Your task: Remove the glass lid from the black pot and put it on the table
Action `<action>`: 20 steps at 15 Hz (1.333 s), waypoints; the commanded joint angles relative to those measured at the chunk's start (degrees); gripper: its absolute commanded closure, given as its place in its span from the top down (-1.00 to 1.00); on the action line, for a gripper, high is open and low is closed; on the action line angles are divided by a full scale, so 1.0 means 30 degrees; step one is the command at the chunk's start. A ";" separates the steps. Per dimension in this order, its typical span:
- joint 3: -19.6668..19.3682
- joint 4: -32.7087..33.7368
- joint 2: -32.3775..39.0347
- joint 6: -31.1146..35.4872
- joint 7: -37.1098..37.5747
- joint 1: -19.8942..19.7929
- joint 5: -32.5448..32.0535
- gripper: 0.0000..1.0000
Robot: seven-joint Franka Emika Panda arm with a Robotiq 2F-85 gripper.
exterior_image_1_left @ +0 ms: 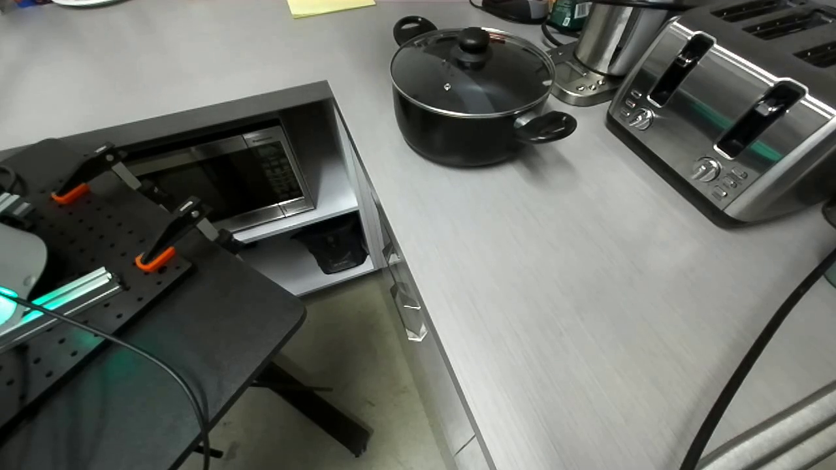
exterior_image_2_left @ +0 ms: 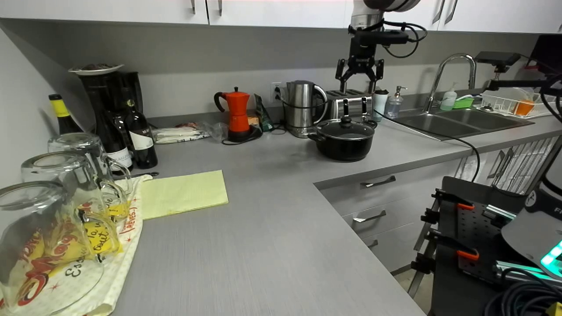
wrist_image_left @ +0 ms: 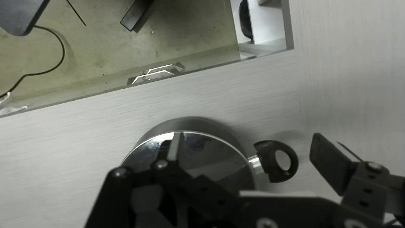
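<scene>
Lid (exterior_image_1_left: 471, 81) sits level on the black pot (exterior_image_1_left: 457, 136), knob (exterior_image_1_left: 473, 40) up, and the pot stands on the grey tabletop (exterior_image_1_left: 555, 281), near the toaster (exterior_image_1_left: 715, 114) and kettle (exterior_image_2_left: 297, 105). In an exterior view the arm (exterior_image_2_left: 366, 19) hangs down, its jaws spread wide, higher than the lid and apart from it; in the wrist view they hide part of it.

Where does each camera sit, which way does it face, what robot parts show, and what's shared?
Exterior view: above the table, angled down at the black pot and toaster; the robot's base shows at the left edge.
Exterior view: near glass mugs, facing across the table; the arm, open gripper and base show.
Wrist view: on the arm, facing down at the glass lid and floor; fingers show.
Both exterior views share the lidded pot and toaster.
</scene>
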 commanded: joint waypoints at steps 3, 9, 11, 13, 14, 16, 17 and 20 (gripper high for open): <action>-0.1461 0.3512 0.3723 0.0080 0.4062 -0.0086 0.0045 1.00; -0.2814 0.6067 0.6957 0.0400 0.7645 -0.0088 0.0296 1.00; -0.3053 0.6536 0.7785 0.0647 0.8110 -0.0104 0.0254 1.00; -0.3179 0.6770 0.8392 0.1042 0.7780 -0.0122 0.0087 1.00; -0.3236 0.6893 0.8676 0.1174 0.7631 -0.0139 0.0089 1.00; -0.3344 0.7117 0.9197 0.1495 0.7484 -0.0137 0.0016 1.00; -0.3420 0.7223 0.9449 0.1751 0.7538 -0.0115 -0.0051 1.00; -0.3646 0.7654 1.0182 0.2467 0.7687 -0.0134 -0.0082 1.00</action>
